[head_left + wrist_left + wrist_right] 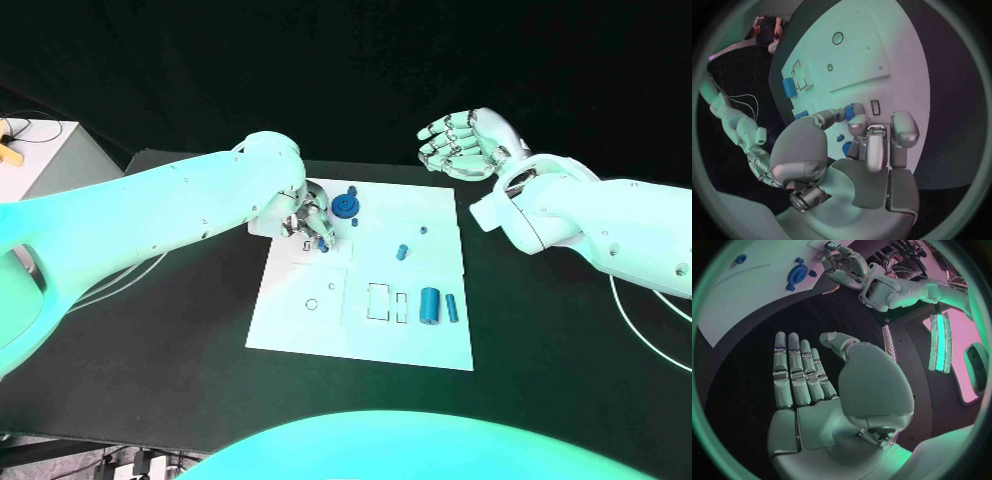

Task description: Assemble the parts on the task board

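Left hand down on the far left part of the task board, fingers bent over a small blue part; cannot tell whether clamped on it. Blue gear-like part just beside that hand. Blue cylinder and thinner blue pin near the board's right edge, well apart from both hands. Right hand raised beyond the board's far right corner, flat, fingers side by side, holding nothing. Black table bare on both sides of the board.
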`<act>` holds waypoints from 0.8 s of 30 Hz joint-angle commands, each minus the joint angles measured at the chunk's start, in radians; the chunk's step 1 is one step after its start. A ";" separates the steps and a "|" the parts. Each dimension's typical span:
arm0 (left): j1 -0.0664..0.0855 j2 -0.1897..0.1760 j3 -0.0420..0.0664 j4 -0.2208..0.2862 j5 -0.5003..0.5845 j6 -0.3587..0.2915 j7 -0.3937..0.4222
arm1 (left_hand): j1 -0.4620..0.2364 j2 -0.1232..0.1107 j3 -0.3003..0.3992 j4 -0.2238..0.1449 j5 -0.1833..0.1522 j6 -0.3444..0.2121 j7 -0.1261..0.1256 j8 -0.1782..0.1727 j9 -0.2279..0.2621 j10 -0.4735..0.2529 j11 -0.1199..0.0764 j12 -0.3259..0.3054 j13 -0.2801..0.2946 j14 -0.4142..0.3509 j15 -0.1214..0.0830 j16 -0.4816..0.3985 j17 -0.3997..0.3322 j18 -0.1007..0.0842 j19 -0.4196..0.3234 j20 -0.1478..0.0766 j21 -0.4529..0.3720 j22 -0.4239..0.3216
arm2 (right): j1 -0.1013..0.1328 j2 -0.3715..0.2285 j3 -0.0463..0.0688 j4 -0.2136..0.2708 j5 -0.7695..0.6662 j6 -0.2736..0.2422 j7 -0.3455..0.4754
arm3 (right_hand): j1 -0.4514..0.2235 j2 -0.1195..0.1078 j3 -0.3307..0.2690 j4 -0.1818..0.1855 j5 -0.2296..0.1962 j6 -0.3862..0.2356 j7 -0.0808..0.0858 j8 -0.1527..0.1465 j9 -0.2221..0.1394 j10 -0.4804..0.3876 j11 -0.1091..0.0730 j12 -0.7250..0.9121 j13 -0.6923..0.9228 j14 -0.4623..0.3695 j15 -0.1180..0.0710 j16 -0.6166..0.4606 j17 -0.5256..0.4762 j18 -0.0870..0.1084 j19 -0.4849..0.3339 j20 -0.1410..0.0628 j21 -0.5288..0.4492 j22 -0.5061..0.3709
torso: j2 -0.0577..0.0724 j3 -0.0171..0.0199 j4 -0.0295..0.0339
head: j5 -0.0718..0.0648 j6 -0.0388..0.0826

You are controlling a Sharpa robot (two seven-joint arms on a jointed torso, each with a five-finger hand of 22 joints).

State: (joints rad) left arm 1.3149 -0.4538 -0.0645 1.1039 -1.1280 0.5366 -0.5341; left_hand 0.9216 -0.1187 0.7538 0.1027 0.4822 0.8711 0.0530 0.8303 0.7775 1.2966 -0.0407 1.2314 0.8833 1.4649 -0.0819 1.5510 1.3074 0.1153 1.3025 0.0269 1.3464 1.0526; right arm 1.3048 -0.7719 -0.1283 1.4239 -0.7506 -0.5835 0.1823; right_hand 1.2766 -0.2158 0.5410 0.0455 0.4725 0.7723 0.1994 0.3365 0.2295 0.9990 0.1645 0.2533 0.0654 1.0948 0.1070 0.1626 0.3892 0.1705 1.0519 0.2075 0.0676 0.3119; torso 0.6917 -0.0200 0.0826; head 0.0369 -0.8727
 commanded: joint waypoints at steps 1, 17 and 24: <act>-0.015 0.002 -0.009 -0.002 0.001 0.026 -0.003 | -0.002 0.019 0.049 -0.050 0.001 0.028 -0.027 -0.005 -0.002 0.010 0.000 0.005 0.002 0.096 -0.007 0.004 0.230 -0.015 0.007 -0.002 -0.003 0.003 | -0.001 -0.001 0.000 0.002 -0.003 0.013 0.006 | -0.008 0.000 -0.002 -0.006 0.004 -0.006 0.044 0.006 -0.001 0.000 0.009 -0.006 -0.002 -0.001 0.009 -0.003 -0.001 0.011 -0.001 0.009 -0.003 -0.002 | 0.000 0.0000 0.0000 | 0.002 0.000; -0.015 0.002 -0.009 -0.002 0.011 0.059 -0.004 | 0.004 0.066 0.135 -0.086 0.013 0.065 -0.032 -0.028 -0.008 0.039 -0.005 0.024 0.056 0.102 -0.009 0.014 0.250 -0.018 0.018 -0.006 0.003 0.018 | -0.001 -0.001 0.000 0.002 -0.003 0.015 0.005 | -0.009 0.000 -0.002 -0.007 0.005 -0.006 0.044 0.007 -0.002 0.000 0.010 -0.006 -0.002 -0.001 0.009 -0.006 -0.003 0.011 -0.002 0.009 -0.003 -0.007 | 0.000 0.0000 -0.0001 | 0.001 0.000; -0.015 0.002 -0.009 -0.004 0.013 0.065 -0.004 | -0.004 0.069 0.143 -0.089 0.012 0.073 -0.033 -0.031 -0.008 0.045 -0.005 0.028 0.065 0.104 -0.009 0.017 0.258 -0.019 0.020 -0.006 0.006 0.023 | -0.001 -0.002 0.000 0.002 -0.003 0.015 0.005 | -0.009 0.000 -0.002 -0.007 0.005 -0.006 0.044 0.007 -0.002 0.000 0.010 -0.006 -0.002 -0.001 0.009 -0.006 -0.003 0.011 -0.002 0.009 -0.003 -0.007 | 0.000 0.0002 -0.0001 | 0.000 0.000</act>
State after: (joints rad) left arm 1.3150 -0.4535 -0.0641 1.1008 -1.1236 0.5518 -0.5328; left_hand 0.8872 -0.0882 0.7870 0.0978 0.4918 0.8925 0.0670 0.8031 0.7686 1.3338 -0.0459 1.2575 0.9477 1.4689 -0.0857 1.5646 1.3074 0.1153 1.3157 0.0223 1.3464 1.0752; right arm 1.3048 -0.7733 -0.1283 1.4240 -0.7506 -0.5818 0.1813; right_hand 1.2766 -0.2159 0.5380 0.0427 0.4725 0.7722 0.1994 0.3365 0.2284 0.9990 0.1645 0.2533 0.0655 1.0948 0.1070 0.1626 0.3871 0.1705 1.0481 0.2113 0.0676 0.3056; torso 0.6916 -0.0198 0.0823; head 0.0376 -0.8727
